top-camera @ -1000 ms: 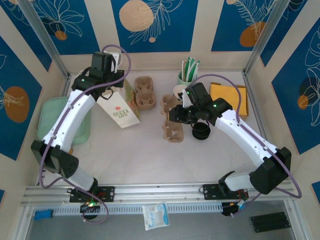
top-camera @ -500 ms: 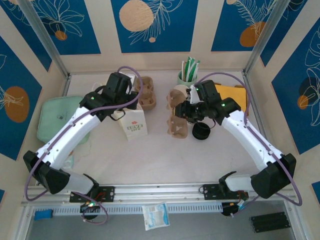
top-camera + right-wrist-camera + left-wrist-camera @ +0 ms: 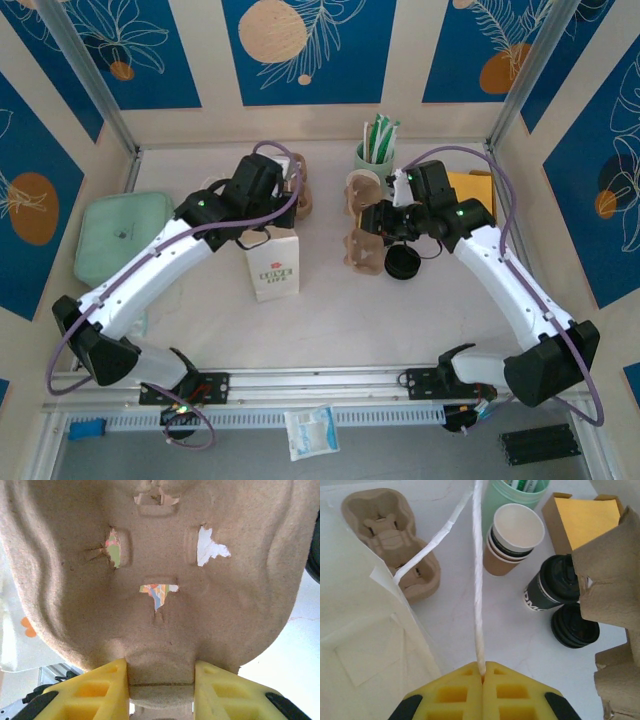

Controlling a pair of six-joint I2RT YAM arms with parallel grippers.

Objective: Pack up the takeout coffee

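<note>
The takeout coffee [image 3: 554,584], a dark-sided cup with a round black lid, stands on the table beside the loose black lids [image 3: 575,627]. My left gripper [image 3: 482,672] is shut on the twisted white handle [image 3: 478,580] of a white paper bag [image 3: 272,263], which stands upright mid-table under the left gripper [image 3: 265,212]. My right gripper [image 3: 160,685] is shut on the edge of a brown pulp cup carrier [image 3: 155,570]. From above, the right gripper [image 3: 372,222] holds that carrier [image 3: 360,248] just right of the bag.
A stack of lidless cups [image 3: 514,536] and a green cup of straws [image 3: 373,152] stand at the back. A second pulp carrier [image 3: 390,540] lies behind the bag. A yellow box [image 3: 468,188] sits back right, a green container [image 3: 118,238] at left, black lids [image 3: 402,263] by the carrier.
My left arm has carried the bag right and toward the front, now upright mid-table. My right arm has shifted the carrier slightly right and back.
</note>
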